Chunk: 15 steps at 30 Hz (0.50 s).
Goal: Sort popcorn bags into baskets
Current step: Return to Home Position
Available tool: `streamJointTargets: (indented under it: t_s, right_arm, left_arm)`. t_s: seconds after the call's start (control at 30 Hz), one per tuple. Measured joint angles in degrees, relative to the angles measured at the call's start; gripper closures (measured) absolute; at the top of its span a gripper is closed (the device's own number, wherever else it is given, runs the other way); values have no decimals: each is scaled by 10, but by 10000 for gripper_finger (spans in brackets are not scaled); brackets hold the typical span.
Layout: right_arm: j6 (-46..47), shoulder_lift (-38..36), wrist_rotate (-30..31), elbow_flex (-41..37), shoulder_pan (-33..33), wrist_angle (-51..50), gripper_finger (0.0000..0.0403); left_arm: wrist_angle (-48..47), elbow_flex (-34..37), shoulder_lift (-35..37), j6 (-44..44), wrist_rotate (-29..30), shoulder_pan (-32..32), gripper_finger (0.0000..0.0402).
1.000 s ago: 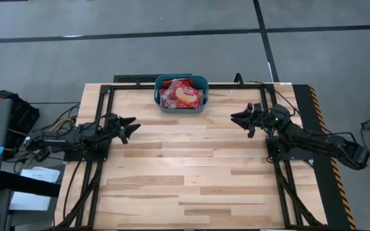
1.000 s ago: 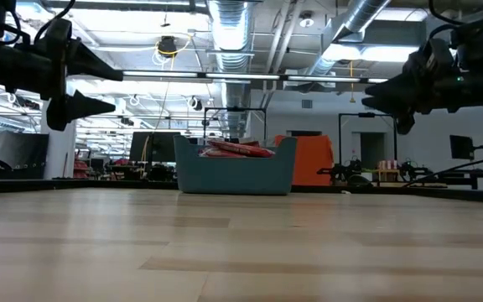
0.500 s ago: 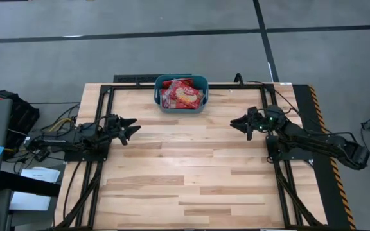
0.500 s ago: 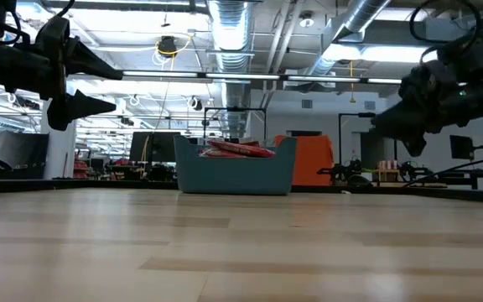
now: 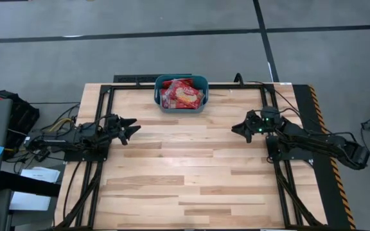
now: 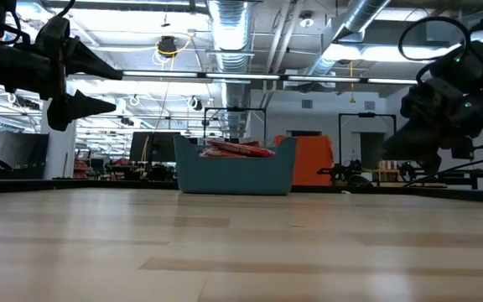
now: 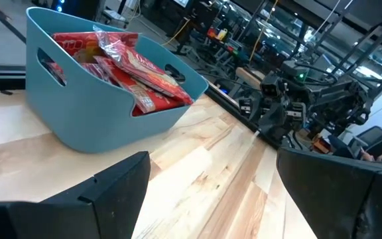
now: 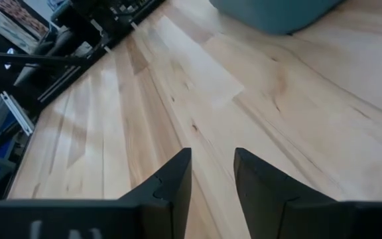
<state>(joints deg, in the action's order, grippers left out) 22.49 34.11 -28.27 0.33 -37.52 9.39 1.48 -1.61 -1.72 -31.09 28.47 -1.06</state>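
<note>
**Bags in tub, both grippers empty**

We saw the popcorn bags [image 5: 182, 95] piled inside the teal tub [image 5: 181, 110] at the tabletop's [image 5: 185, 173] far edge, middle. The left gripper [image 5: 134, 126] hovered over the left side, fingers spread wide, holding nothing. The right gripper [image 5: 236, 130] hung over the right side, fingers narrowly apart, empty. Both were well apart from the tub.

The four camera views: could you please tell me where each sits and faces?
High view: above, looking straight down on the table, the left gripper and the right gripper.
Low view: at tabletop height, facing the tub and room; both arms show above.
Left wrist view: faces the tub holding the popcorn bags; own fingers frame it.
Right wrist view: tilts down at the table; own fingers show.
Shared: every view shows the tub.
</note>
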Motion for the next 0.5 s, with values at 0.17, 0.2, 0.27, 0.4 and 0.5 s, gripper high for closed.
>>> streamJointTargets:
  t_s: [0.17, 0.2, 0.27, 0.4, 0.5]
  right_arm:
    - [0, 0, 0, 0, 0, -3, 256]
    - [0, 0, 0, 0, 0, -3, 255]
    - [0, 0, 0, 0, 0, -3, 254]
    - [0, 0, 0, 0, 0, -3, 252]
    - [0, 0, 0, 0, 0, -3, 254]
  left_arm:
    - [0, 0, 0, 0, 0, 0, 83]
    - [0, 0, 0, 0, 0, 0, 83]
    - [0, 0, 0, 0, 0, 0, 83]
    - [0, 0, 0, 0, 0, 0, 83]
    - [0, 0, 0, 0, 0, 0, 83]
